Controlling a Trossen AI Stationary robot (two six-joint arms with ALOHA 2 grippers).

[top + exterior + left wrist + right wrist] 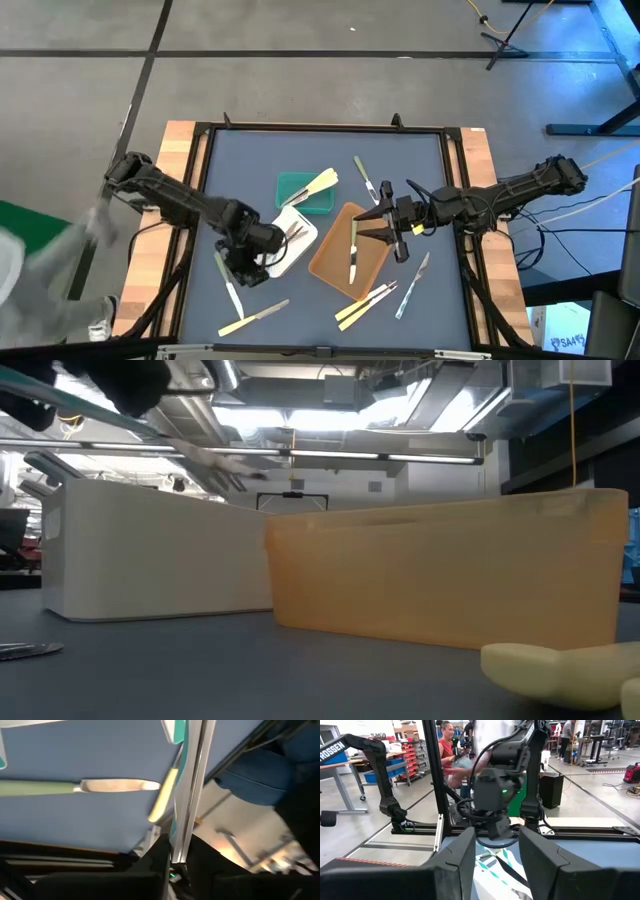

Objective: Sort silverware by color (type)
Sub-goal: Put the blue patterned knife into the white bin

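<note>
My left gripper (248, 268) hovers by the near left corner of the white tray (300, 245), shut on a translucent whitish-blue utensil (189, 790). Under it on the mat lie an olive-handled knife with a white blade (80, 786) and a pale yellow utensil (162, 795). My right gripper (385, 222) waits open above the far edge of the brown tray (335, 265); nothing is between its fingers (462, 865). The brown tray holds an olive-handled utensil (353, 250). Pale yellow ones (322, 183) rest across the green tray (300, 190). My left gripper pinches the translucent utensil near one end (181, 837) between its two fingers. The fingers lie along the utensil, and its long rest sticks out past the fingertips. The gripper slants downward, and the utensil is lifted clear of the mat.
Loose utensils lie near the front edge: a yellow one (255, 318), yellow and clear ones (368, 302) and a clear one (412, 285). Another lies at the back (366, 180). Black frame rails border the mat. A person (447, 750) stands beyond the table.
</note>
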